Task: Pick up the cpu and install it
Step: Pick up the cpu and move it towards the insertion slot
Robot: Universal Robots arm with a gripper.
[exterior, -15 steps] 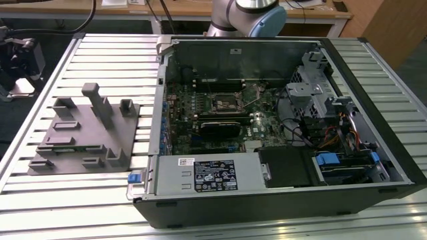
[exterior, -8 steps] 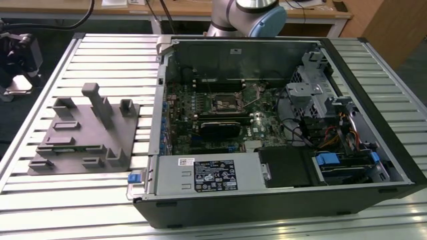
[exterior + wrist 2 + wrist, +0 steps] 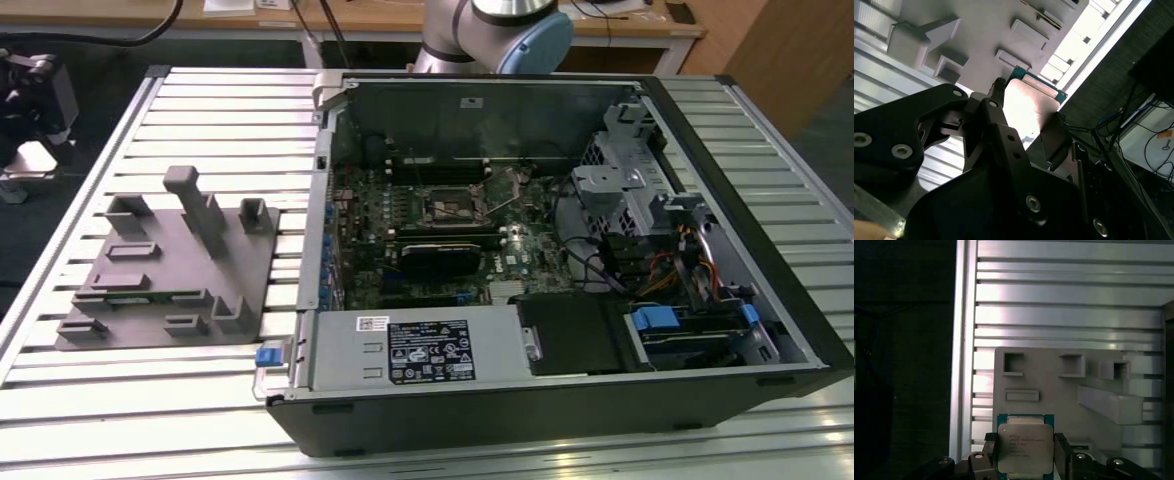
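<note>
The cpu [image 3: 1023, 442] is a small square chip with a silver-grey metal top and a green edge. It sits between the two black fingers [image 3: 988, 452] of my gripper [image 3: 1025, 456], which is shut on its two opposite sides. In the second wrist view the cpu [image 3: 1029, 107] shines between the same fingers [image 3: 990, 117], with the gripper [image 3: 1026, 122] over the grey tray [image 3: 984, 30]. The tray [image 3: 1054, 390] lies below the chip on the slatted metal table. The black square socket [image 3: 451, 208] sits in the middle of the motherboard inside the open computer case.
The grey tray [image 3: 160, 270], with upright blocks and pockets, lies at the exterior view's left. The open computer case [image 3: 561, 250] holds a power supply [image 3: 414, 348], drive cages and cables. The arm's base [image 3: 487, 30] stands behind the case. The slatted table [image 3: 1069, 305] ends at a dark drop-off.
</note>
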